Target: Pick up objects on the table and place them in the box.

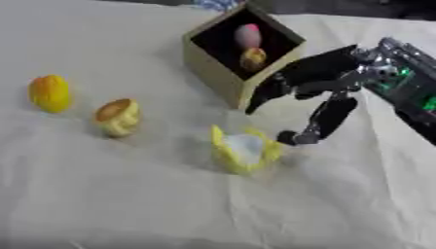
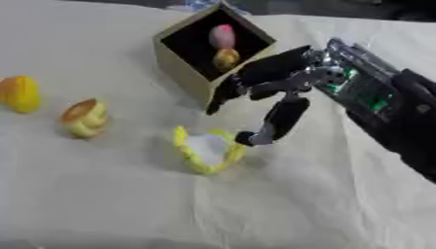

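right hand (image 1: 317, 95): fingers spread, holding nothing, thumb tip just beside yellow-and-white piece (image 1: 245, 151)
risk: could nudge it away instead of grabbing, thumb only at its rim
box (image 1: 213, 65): close behind, edge near the fingers
room: open tabletop (image 1: 128, 194) in front; orange cup thing (image 1: 118, 116), yellow fruit (image 1: 49, 93) well left

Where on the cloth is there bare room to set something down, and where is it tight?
Free: the near cloth below the yellow-and-white object, and the far left beyond the yellow fruit. Tight: between the box, the right hand and that object; the box already holds two items.
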